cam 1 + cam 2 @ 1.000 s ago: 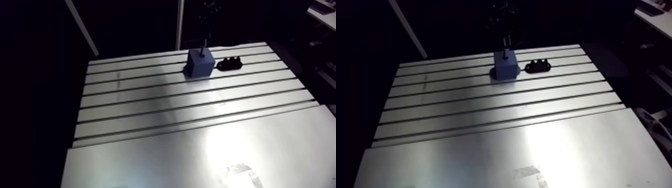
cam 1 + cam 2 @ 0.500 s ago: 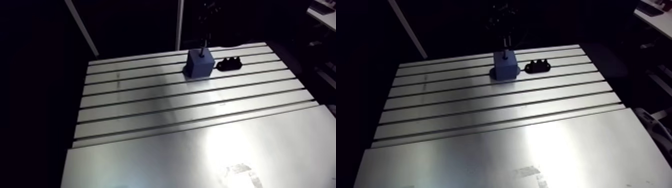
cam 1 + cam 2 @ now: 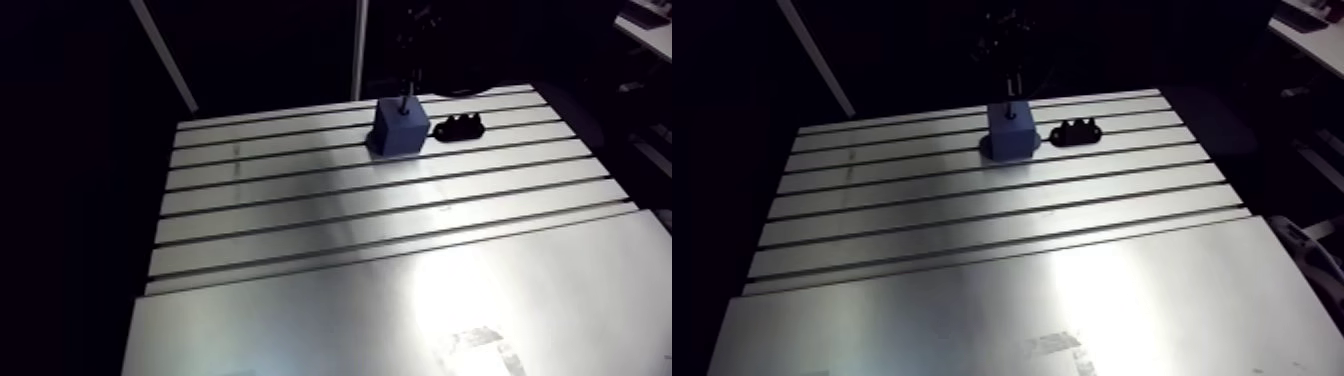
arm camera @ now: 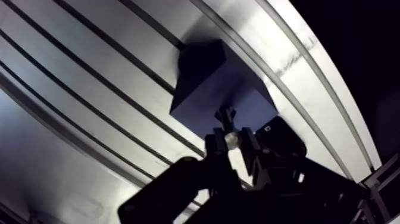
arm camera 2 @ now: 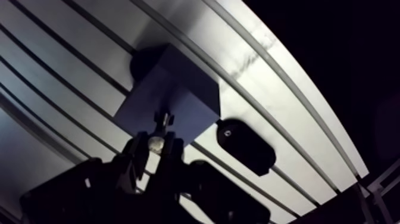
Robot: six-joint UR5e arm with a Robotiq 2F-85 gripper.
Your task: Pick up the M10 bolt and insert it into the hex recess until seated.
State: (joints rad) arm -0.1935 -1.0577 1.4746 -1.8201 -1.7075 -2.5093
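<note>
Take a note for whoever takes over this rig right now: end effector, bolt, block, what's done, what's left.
End effector: shut on the bolt.
Bolt: tip at the top face of the blue block; the recess itself is hidden.
Black holder: on the table beside the block.
Done: pick-up.
Left: likely press the bolt in until seated, then release.

Arm view — high and well back, looking down along the slotted worktop (image 3: 400,230) toward its far edge; the blue block (image 3: 401,127) and black piece (image 3: 459,126) sit small there. Wrist view — close above that block, looking down past the gripper (image 4: 229,141), whose fingers fill the foreground. Shared by both: block, the bolt (image 4: 224,114) over its top, black piece, nearby slots
</note>
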